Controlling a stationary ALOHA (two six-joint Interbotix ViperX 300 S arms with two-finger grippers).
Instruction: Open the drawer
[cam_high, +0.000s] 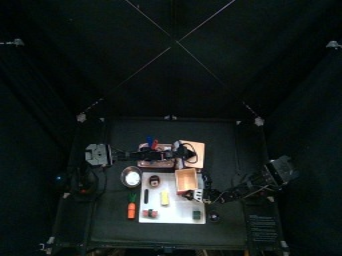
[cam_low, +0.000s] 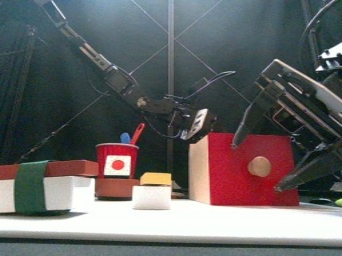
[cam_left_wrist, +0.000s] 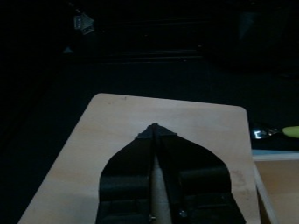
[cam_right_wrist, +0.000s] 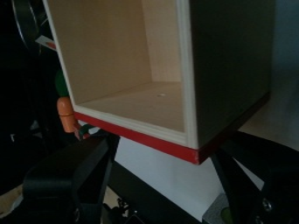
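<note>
The drawer is a light wooden box (cam_high: 189, 150) with a red front and a round wooden knob (cam_low: 261, 166). From above, its orange-brown tray (cam_high: 187, 181) sticks out toward the table's front. My left gripper (cam_left_wrist: 152, 131) lies on the box's pale top panel (cam_left_wrist: 117, 131) with its jaws drawn together; it sits at the box's top left corner (cam_low: 191, 122). My right gripper (cam_right_wrist: 163, 156) stands wide open just off the tray's red front edge (cam_right_wrist: 140, 133), and nothing is gripped. The tray's pale wooden inside (cam_right_wrist: 128, 61) is bare.
A flat white board (cam_high: 175, 213) lies in front of the drawer with small blocks on it. A red-and-white holder (cam_low: 118, 160) with a blue piece, a yellow-topped block (cam_low: 155, 190) and a white block with a green band (cam_low: 40, 188) stand at front left.
</note>
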